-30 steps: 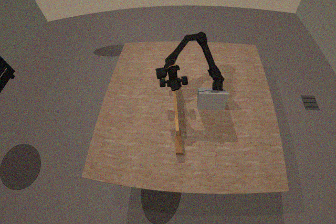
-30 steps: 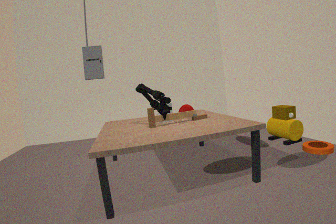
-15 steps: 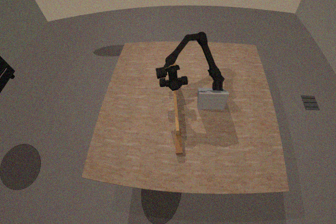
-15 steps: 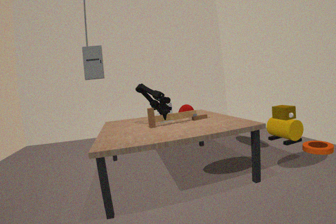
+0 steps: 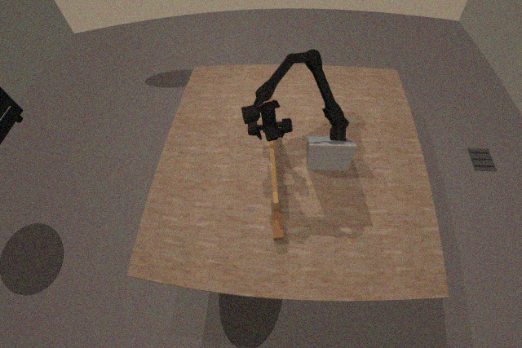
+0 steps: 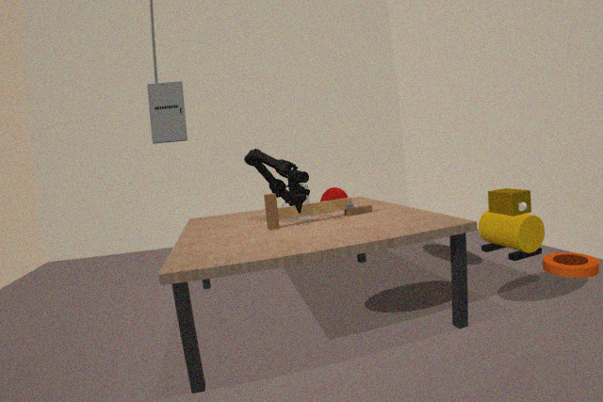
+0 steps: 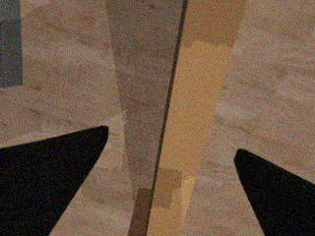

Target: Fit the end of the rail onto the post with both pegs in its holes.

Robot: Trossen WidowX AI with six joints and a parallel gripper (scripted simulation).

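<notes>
The long rail (image 5: 274, 175) (image 6: 326, 205) (image 7: 197, 108) runs from the post to the footboard block and looks about level in the exterior view. Its near end appears against the short upright post (image 6: 270, 211); any small gap there is too small to tell. The pegs and holes are not visible. Its far end is at the bracket (image 6: 350, 205) on the low footboard block (image 5: 278, 228) (image 6: 359, 210). My gripper (image 5: 270, 138) (image 6: 299, 210) (image 7: 171, 143) is wide open near the post end, a fingertip on each side of the rail, with space on both sides.
The grey arm base (image 5: 330, 154) (image 7: 10, 54) stands beside the rail, on the right in the top view. Everything stands on the wooden table (image 5: 210, 230) (image 6: 234, 247). A yellow machine (image 6: 511, 230) and an orange ring (image 6: 555, 265) are beyond the table.
</notes>
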